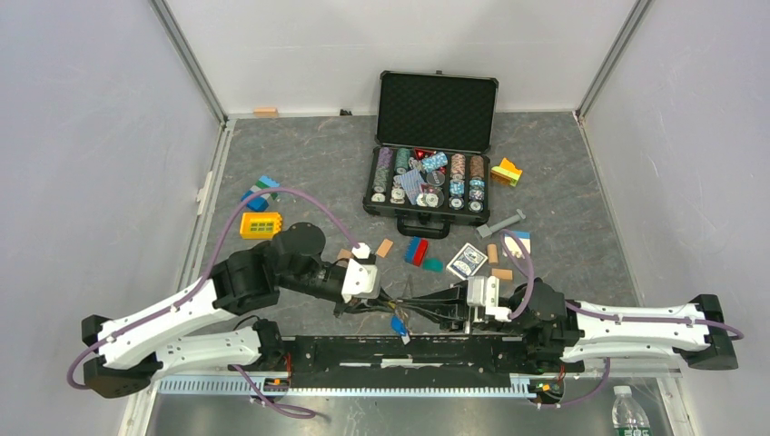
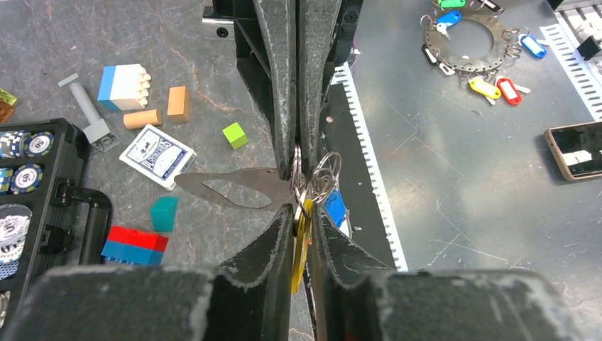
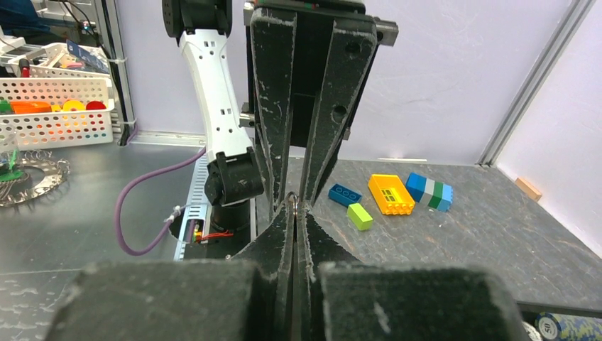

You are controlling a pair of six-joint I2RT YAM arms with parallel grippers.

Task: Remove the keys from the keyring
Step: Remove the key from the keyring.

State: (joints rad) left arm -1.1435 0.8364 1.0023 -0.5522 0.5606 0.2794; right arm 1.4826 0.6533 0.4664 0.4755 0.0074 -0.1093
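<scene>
Robotics lab, test-cell setup. Left arm (image 1: 182, 313) and right arm (image 1: 636, 322) are bolted by a slotted rail (image 1: 363, 386) at the near edge of a grey-matted counter (image 1: 300, 163), boxed in by plain white panels (image 1: 82, 136) on aluminium posts (image 1: 188, 59). Props on the mat: poker chip case (image 1: 427, 173), toy blocks (image 1: 261, 223). Next to the cell is a bare metal bench (image 2: 461, 227) with perforated baskets (image 3: 57, 117), a metal disc hung with coloured tags (image 2: 497, 53) and a phone (image 2: 576, 148). Water bottle (image 1: 628, 413) sits by the rail.

No legible text or number anywhere but the 50 on blue chips in the case. Printing on card box (image 2: 157, 156) mid-worktop (image 1: 318, 163), bottle label (image 1: 628, 420) past near right corner: too blurred to read.
</scene>
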